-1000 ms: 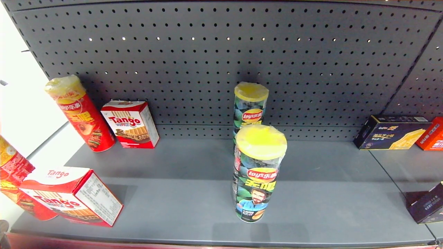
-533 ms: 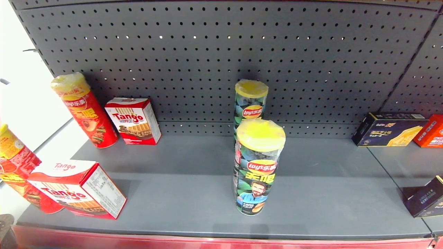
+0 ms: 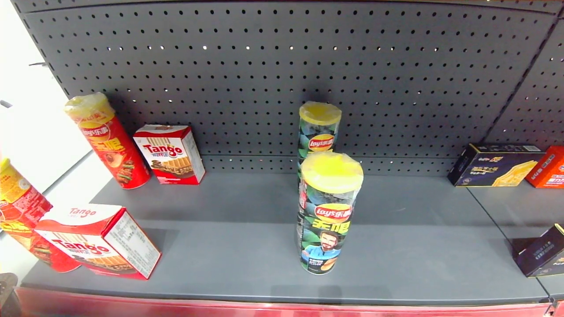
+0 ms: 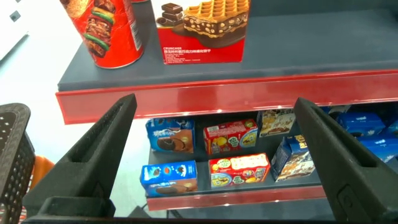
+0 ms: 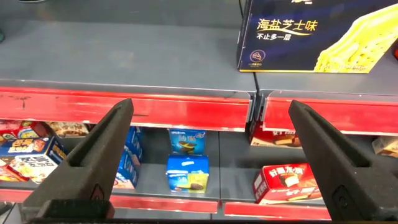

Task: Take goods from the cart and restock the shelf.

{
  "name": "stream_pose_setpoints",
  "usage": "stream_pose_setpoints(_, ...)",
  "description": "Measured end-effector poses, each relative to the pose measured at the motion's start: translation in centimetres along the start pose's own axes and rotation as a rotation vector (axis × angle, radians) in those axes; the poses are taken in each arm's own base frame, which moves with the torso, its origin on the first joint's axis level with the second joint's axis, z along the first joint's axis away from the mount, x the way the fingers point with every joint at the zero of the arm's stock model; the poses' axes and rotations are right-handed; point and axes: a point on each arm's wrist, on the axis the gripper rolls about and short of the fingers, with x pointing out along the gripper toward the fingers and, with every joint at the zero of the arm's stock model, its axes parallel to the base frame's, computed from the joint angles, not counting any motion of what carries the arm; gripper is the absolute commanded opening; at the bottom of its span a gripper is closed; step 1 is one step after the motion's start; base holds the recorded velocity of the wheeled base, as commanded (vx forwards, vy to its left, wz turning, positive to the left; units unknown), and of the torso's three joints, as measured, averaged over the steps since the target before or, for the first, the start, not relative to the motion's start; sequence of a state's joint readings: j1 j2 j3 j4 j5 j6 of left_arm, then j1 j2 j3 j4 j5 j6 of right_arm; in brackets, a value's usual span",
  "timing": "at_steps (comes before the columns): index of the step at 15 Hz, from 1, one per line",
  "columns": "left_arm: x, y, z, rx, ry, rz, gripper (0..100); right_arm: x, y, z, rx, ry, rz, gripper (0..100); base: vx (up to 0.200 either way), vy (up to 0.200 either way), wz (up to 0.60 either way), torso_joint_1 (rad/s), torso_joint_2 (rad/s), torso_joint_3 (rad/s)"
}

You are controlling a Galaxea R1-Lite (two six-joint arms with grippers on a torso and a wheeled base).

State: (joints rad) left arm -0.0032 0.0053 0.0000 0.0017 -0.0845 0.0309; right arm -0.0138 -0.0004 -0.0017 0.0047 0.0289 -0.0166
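Two tall green chip tubes with yellow lids stand upright near the middle of the grey shelf board (image 3: 418,246), the front one (image 3: 328,220) directly ahead of the rear one (image 3: 319,132), which stands close to the perforated grey back panel (image 3: 264,66). At the back left, a red chip tube with a yellow lid (image 3: 110,145) stands just beside a red and white wafer box (image 3: 169,154). Nearer the front left edge, a second red and white wafer box (image 3: 97,242) sits beside another red chip tube (image 3: 22,220).

On the neighbouring board to the right, a dark blue flat box with a yellow picture (image 3: 498,165) lies at the back next to an orange box (image 3: 548,169). A dark box (image 3: 542,257) sits nearer the front.

The left gripper (image 4: 214,102) is spread wide and carries nothing. It sits lower than the shelf's red front strip (image 4: 249,93), below the front red tube and wafer box. Past it, a lower shelf carries blue packets (image 4: 169,134) and red packets (image 4: 230,137), and a black mesh basket (image 4: 12,155) shows at one side.

The right gripper (image 5: 211,104) is likewise spread wide with nothing between its fingers. It is lower than the red strip, beneath a dark blue box with a yellow picture. Blue packets (image 5: 186,171) stand on the shelf below.
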Motion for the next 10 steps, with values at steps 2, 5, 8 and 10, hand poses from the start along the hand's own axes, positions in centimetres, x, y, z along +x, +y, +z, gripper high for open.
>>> stream_pose_setpoints(2,0.00,0.00,0.00,0.000,0.000,0.000,100,0.00,0.00,0.00,0.000,0.000,0.001,100,0.000,0.000,0.00,0.000,0.00,0.000)
stream_pose_setpoints(5,0.01,0.00,0.01,0.000,0.000,0.001,100,0.00,0.00,0.00,0.000,0.001,0.002,100,0.000,0.000,0.00,0.000,0.00,0.000)
stream_pose_setpoints(8,0.00,0.00,0.00,-0.004,0.000,0.001,100,0.00,0.00,0.00,0.000,0.000,0.001,100,0.000,0.000,0.00,0.000,0.00,0.000)
stream_pose_setpoints(10,0.00,0.00,0.00,-0.005,0.000,0.002,100,0.00,0.00,0.01,0.000,0.000,0.001,100,0.000,0.000,0.00,0.000,0.00,0.000)
